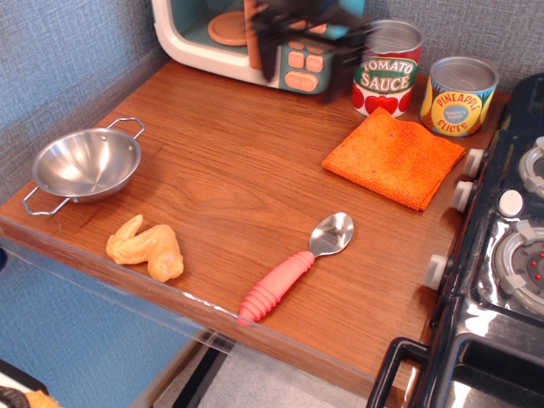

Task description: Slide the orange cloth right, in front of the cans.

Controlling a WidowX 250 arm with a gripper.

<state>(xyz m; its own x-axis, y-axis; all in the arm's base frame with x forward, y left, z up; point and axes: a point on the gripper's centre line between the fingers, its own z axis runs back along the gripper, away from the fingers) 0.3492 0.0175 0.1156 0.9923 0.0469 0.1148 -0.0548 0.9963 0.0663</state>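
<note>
Observation.image view: wooden table [221,170] with a black toy stove [510,255] along its right edge and a teal toy microwave [255,38] at the far side.

Step in hand, judged from how things lie: the slide looks complete. The orange cloth [393,158] lies flat at the right of the table, just in front of both cans, and nothing touches it. What remains, if anything, is only to clear the arm away; no further push seems called for unless the cloth needs squaring to the cans.

Gripper [310,53]: raised at the far side, in front of the microwave's keypad, well apart from the cloth. Heavily motion-blurred. Two dark fingers hang down with a wide gap between them, so the jaws read as spread and hold nothing.

Cloth: bright orange, terry texture, folded square, sitting rotated so one corner points toward the Tomato Sauce can [388,68]. Its right corner is near the stove knobs. Pineapple Slices can [459,95] stands just behind its right half.

Elsewhere: steel bowl [85,163] at left; toy chicken wing [146,247] and red-handled spoon [296,268] near the front edge.
</note>
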